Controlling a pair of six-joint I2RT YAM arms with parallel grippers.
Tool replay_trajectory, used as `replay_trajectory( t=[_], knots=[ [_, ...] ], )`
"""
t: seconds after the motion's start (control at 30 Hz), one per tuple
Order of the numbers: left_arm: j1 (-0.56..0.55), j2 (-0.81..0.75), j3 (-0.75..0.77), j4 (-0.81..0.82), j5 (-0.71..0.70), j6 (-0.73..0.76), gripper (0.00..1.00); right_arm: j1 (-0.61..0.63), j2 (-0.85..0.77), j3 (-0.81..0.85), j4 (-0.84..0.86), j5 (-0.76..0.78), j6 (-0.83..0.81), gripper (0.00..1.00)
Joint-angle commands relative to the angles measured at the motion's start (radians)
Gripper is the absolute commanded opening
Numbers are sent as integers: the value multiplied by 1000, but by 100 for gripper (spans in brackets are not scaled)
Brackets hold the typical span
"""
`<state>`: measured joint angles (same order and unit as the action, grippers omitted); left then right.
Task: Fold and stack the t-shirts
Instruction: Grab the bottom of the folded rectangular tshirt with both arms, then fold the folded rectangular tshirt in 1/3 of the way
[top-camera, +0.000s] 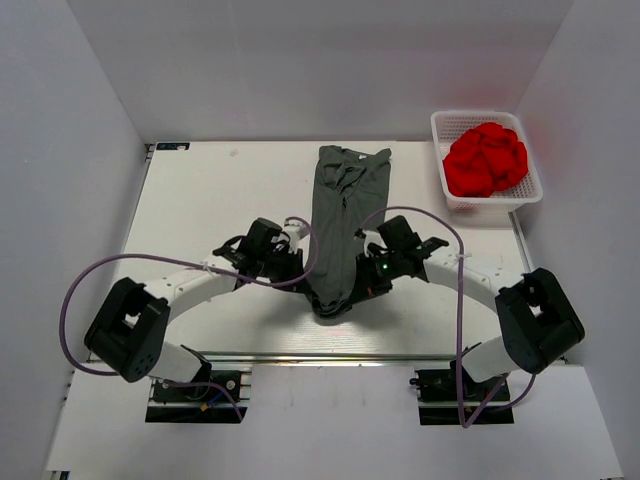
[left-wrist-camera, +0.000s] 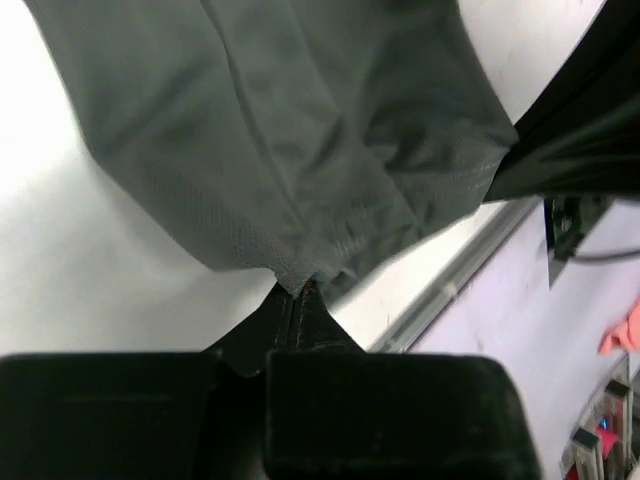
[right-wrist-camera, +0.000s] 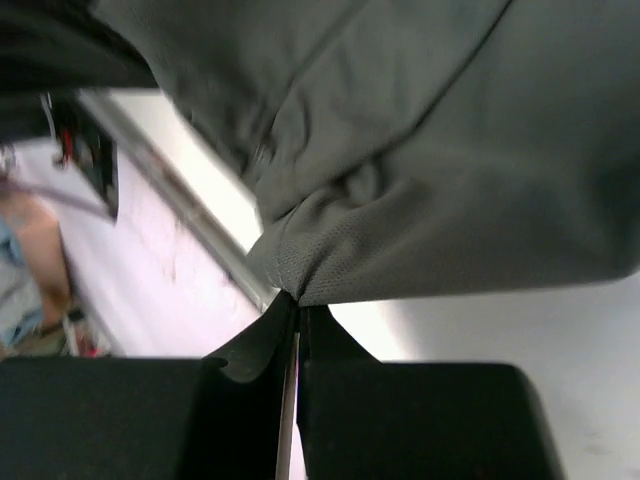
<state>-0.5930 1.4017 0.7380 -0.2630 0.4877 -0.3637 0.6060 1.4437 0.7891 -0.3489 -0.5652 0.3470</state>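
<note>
My left gripper (left-wrist-camera: 297, 292) has its two black fingers pressed flat together, and the tips pinch a small corner of hem on a dark charcoal-grey t-shirt (left-wrist-camera: 300, 130). From that wrist camera the thin cloth spreads out directly ahead of the fingertips in soft folds, with the white table (top-camera: 200, 200) beneath it and to the fingers' left. My right gripper (right-wrist-camera: 298, 302) is closed just as tightly, and its tips nip another bit of the same shirt's hem, where a fine mesh weave shows. Here too the cloth fills the space ahead of the fingers. From above, the two grippers face each other, near one another, with the shirt between them. The shirt's near end bunches into a rounded fold just on the arm-base side of the fingertips. Beyond the grippers the shirt runs away from them as a long narrow strip lying on the table. Its far end is crumpled, with the collar and sleeves gathered near the table's far edge. A purple cable (top-camera: 70, 300) loops out behind each arm. Farther off, beyond the right gripper and out to its right, a white plastic basket (top-camera: 445, 125) sits at the table's far corner, well apart from the shirt. It holds a heap of bright red cloth (top-camera: 485, 158).
</note>
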Motion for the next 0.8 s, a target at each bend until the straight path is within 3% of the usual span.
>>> replay_trajectory(
  t=[0.0,0.13,0.5,0.77],
  knots=[
    [9,46,137,16,-66,-7,0,-28,17,93,-15,91,-19,0],
    [18,109,231,36,-86,-7,0,-57,6,163,-9,139,-20,0],
    [84,316,579,-62,-305,-7,0,-193,101,332,-4,300,-13,0],
    [133,462,767,-74,-302,23,0,-273,187,433,25,304,-8,0]
  ],
)
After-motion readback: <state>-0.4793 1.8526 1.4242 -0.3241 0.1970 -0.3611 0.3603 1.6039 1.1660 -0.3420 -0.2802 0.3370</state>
